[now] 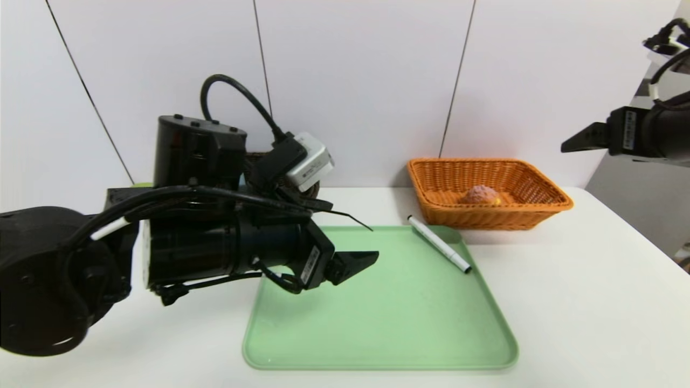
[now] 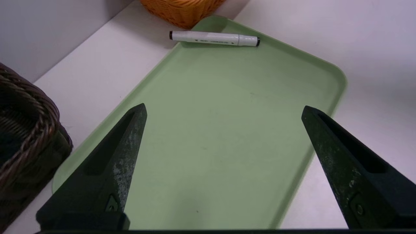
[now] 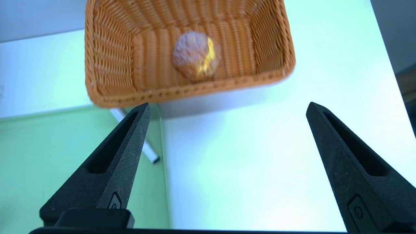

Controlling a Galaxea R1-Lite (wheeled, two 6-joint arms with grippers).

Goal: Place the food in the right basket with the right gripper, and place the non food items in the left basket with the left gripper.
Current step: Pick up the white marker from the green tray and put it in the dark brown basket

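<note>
**Bun in the orange basket, marker on the tray**

My left pincer (image 2: 224,110) hovers over the near-left part of the green tray (image 1: 377,323), its fingers (image 2: 123,152) spread wide with nothing between them. The tray is my landmark on the white surface (image 1: 582,302).

The white marker (image 1: 439,244) lies across the tray's far right corner, its cap end sticking out past the far rim toward the orange basket (image 1: 533,188). From my left wrist, the marker (image 2: 214,38) lies well ahead of my open fingers and apart from them.

The orange basket stands just beyond the tray's far right corner, and the bun (image 1: 478,194) rests inside it on the basket floor. The dark brown basket (image 2: 29,130) stands just off the tray's far left corner, mostly hidden behind my left arm in the head view.

My right pincer (image 3: 227,110) is raised high, to the right of the tray and above the surface near the orange basket, also wide open and holding nothing.
</note>
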